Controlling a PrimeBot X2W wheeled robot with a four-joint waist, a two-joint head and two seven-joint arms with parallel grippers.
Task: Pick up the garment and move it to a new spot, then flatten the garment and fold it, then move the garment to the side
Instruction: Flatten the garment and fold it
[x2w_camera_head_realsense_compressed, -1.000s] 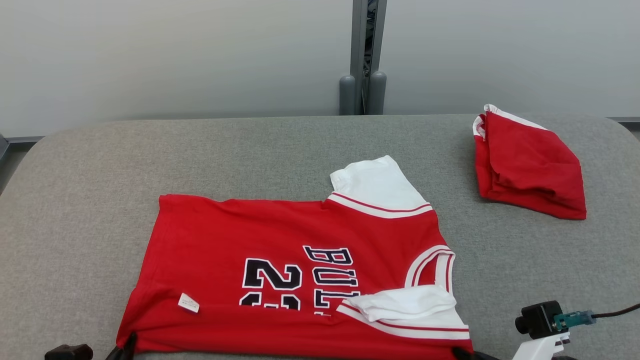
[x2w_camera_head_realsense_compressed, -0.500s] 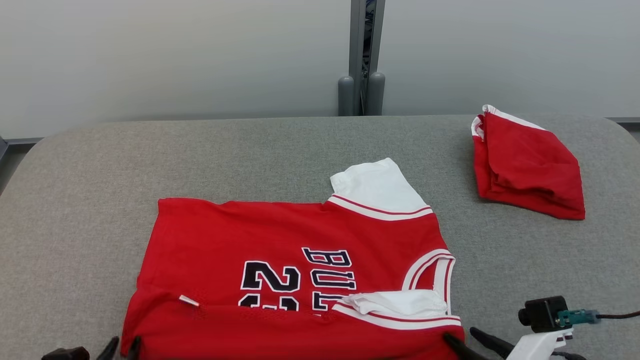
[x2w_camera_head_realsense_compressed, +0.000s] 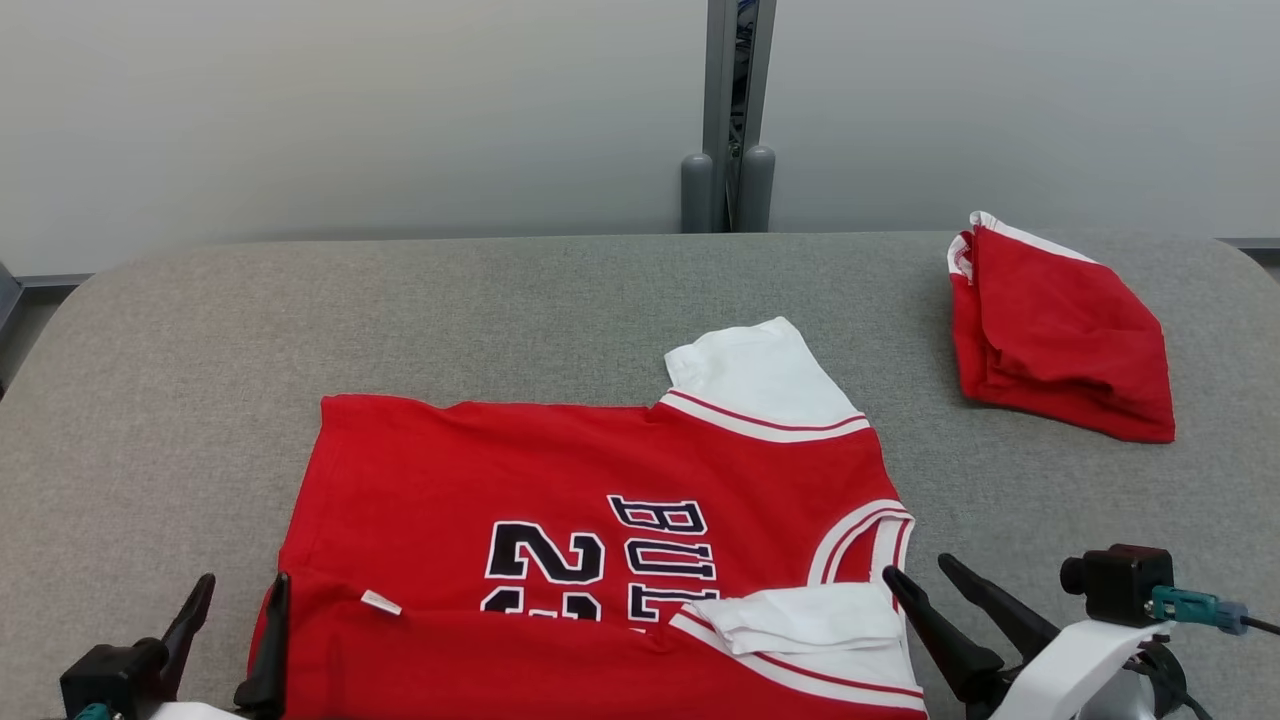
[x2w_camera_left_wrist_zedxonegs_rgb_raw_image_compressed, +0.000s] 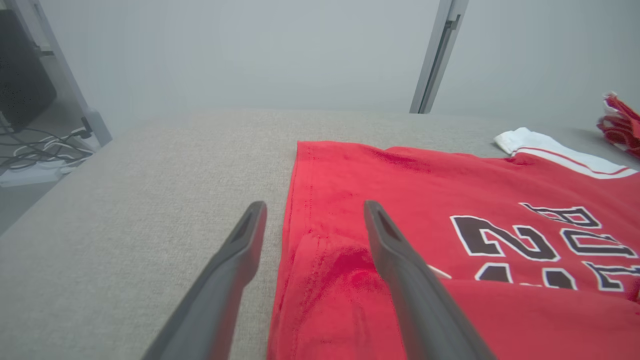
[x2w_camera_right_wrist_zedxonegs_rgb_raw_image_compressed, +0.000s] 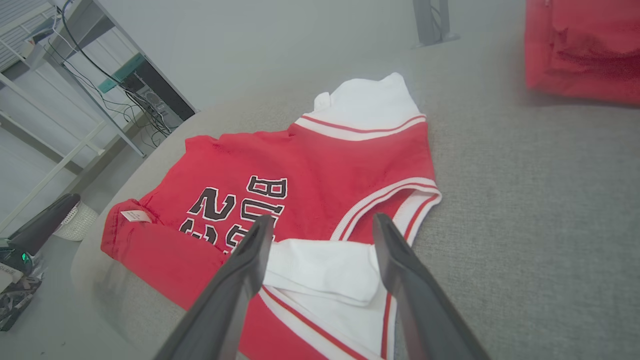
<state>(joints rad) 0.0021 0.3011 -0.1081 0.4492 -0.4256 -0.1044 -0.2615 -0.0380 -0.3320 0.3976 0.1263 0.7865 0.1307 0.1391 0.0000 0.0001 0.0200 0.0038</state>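
The garment (x2w_camera_head_realsense_compressed: 600, 480) is a red jersey with white sleeves and black lettering. It lies flat on the grey table (x2w_camera_head_realsense_compressed: 500, 300), with its near edge folded over onto itself. My left gripper (x2w_camera_head_realsense_compressed: 245, 580) stands open at the jersey's near left corner; in the left wrist view the left gripper (x2w_camera_left_wrist_zedxonegs_rgb_raw_image_compressed: 315, 205) straddles the hem of the garment (x2w_camera_left_wrist_zedxonegs_rgb_raw_image_compressed: 400, 175) with nothing gripped. My right gripper (x2w_camera_head_realsense_compressed: 915, 565) is open beside the collar and the folded white sleeve. In the right wrist view the right gripper (x2w_camera_right_wrist_zedxonegs_rgb_raw_image_compressed: 324, 217) hovers over the sleeve of the garment (x2w_camera_right_wrist_zedxonegs_rgb_raw_image_compressed: 325, 160).
A second folded red garment (x2w_camera_head_realsense_compressed: 1060, 330) lies at the table's back right. A grey post (x2w_camera_head_realsense_compressed: 728, 110) rises behind the table against the wall. A metal shelf with cables (x2w_camera_right_wrist_zedxonegs_rgb_raw_image_compressed: 100, 75) stands off the table's left side.
Both grippers have opened and let go of the jersey's near edge, then lifted back from it. The folded-over strip now rests on the jersey.
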